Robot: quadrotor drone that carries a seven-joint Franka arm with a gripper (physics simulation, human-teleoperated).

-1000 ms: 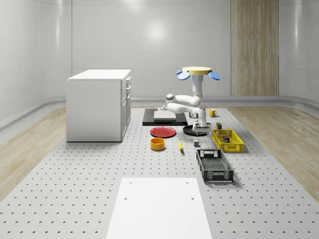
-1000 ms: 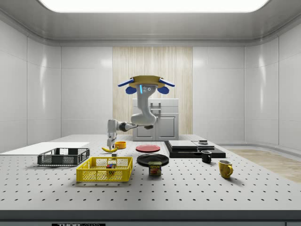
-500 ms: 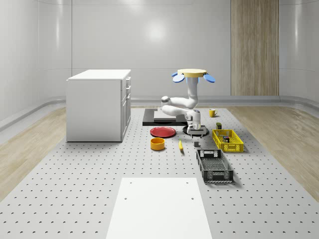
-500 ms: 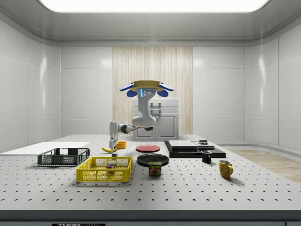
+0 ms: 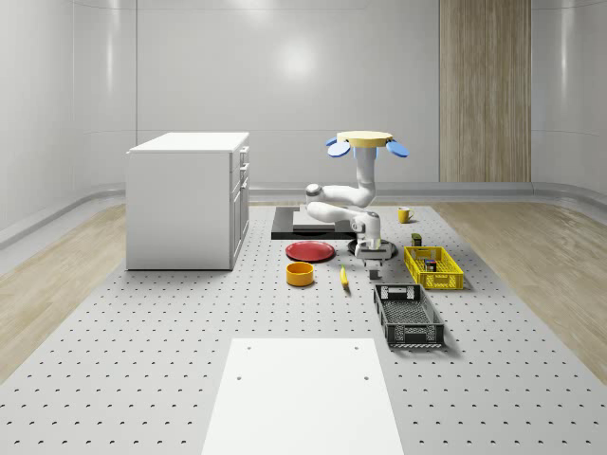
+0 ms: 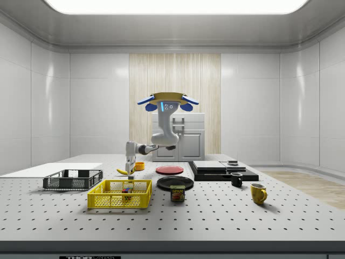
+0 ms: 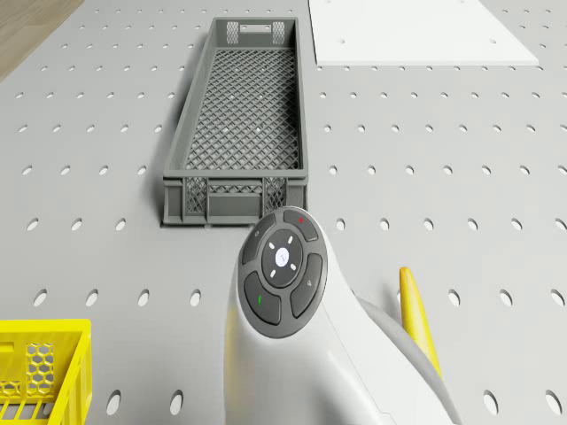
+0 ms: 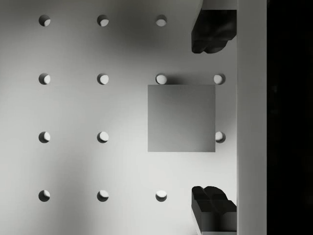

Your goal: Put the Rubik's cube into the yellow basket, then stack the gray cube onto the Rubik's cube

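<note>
The gray cube (image 8: 181, 118) lies on the perforated table, straight under my open gripper (image 8: 211, 120); one black fingertip (image 8: 212, 32) shows on each side of it, neither touching. In the whole-scene view the gripper (image 5: 373, 256) hangs just above the gray cube (image 5: 374, 273), left of the yellow basket (image 5: 432, 266). The Rubik's cube (image 6: 127, 189) sits inside the yellow basket (image 6: 119, 194). The drone (image 5: 361, 140) hovers over the black plate (image 5: 363, 248), with its arm bent down.
A dark gray crate (image 7: 239, 124) stands just beyond the gripper, and a banana (image 7: 416, 314) lies beside it. A red plate (image 5: 310, 251), a yellow bowl (image 5: 300, 274), a white cabinet (image 5: 188, 199) and a spam can (image 6: 177, 193) are nearby.
The drone has shifted toward the whole-scene view's left, and the arm has moved with it. The gripper has come down closer over the gray cube.
</note>
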